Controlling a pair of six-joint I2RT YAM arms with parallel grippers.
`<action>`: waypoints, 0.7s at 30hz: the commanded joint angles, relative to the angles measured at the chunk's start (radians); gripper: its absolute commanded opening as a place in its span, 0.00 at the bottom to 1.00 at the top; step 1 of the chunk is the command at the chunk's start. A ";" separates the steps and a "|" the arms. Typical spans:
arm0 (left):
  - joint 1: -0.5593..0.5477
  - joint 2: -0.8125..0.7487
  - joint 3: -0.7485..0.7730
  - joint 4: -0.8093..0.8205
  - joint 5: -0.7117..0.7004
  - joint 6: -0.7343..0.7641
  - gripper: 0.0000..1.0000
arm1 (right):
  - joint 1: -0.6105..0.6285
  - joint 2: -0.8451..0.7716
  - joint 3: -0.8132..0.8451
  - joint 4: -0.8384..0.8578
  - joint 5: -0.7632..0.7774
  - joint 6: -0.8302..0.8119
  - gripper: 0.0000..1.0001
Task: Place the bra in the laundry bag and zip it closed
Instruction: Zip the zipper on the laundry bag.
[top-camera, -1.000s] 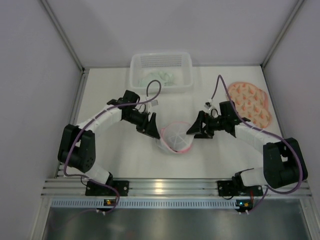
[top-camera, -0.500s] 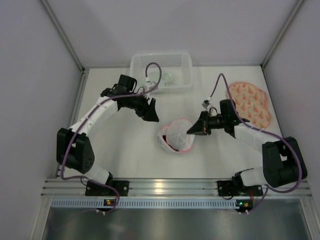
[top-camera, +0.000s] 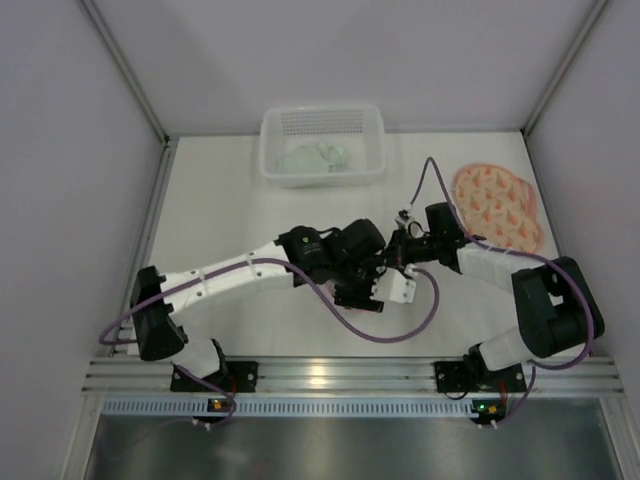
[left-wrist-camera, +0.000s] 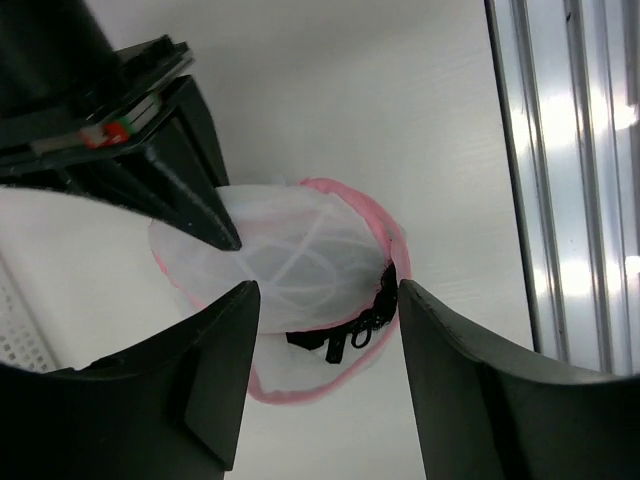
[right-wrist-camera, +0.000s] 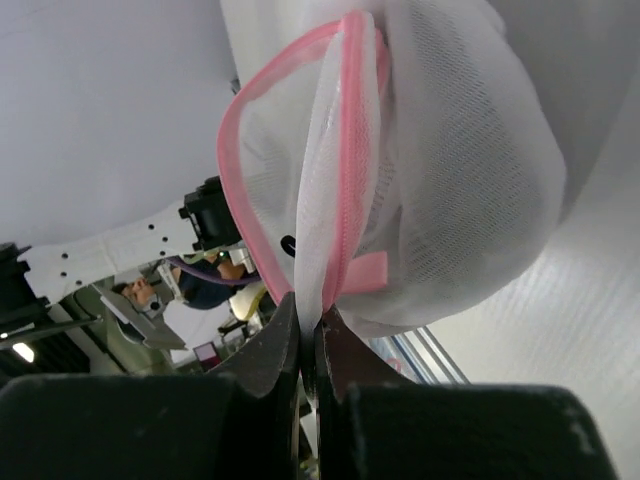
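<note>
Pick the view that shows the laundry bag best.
Left wrist: the laundry bag lies below the open left claw, pink rim and black bra visible. Right wrist shows only mesh and trim pinched in the shut right claw. From above, the left arm covers it.

Bright, even overhead light washes the white tabletop (top-camera: 230, 210); shadows are faint and soft. Glare streaks the metal rail (top-camera: 320, 375) along the tabletop's near edge. In both wrist views the dark claw fingers (left-wrist-camera: 205, 400) loom underlit and blurred.
</note>
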 joint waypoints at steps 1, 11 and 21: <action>-0.105 0.086 0.080 -0.098 -0.204 0.105 0.63 | 0.028 0.045 0.099 -0.142 0.076 -0.002 0.00; -0.273 0.377 0.371 -0.330 -0.307 0.077 0.56 | 0.074 0.053 0.179 -0.279 0.151 -0.019 0.00; -0.283 0.575 0.490 -0.353 -0.528 0.071 0.52 | 0.081 0.026 0.156 -0.291 0.192 0.010 0.00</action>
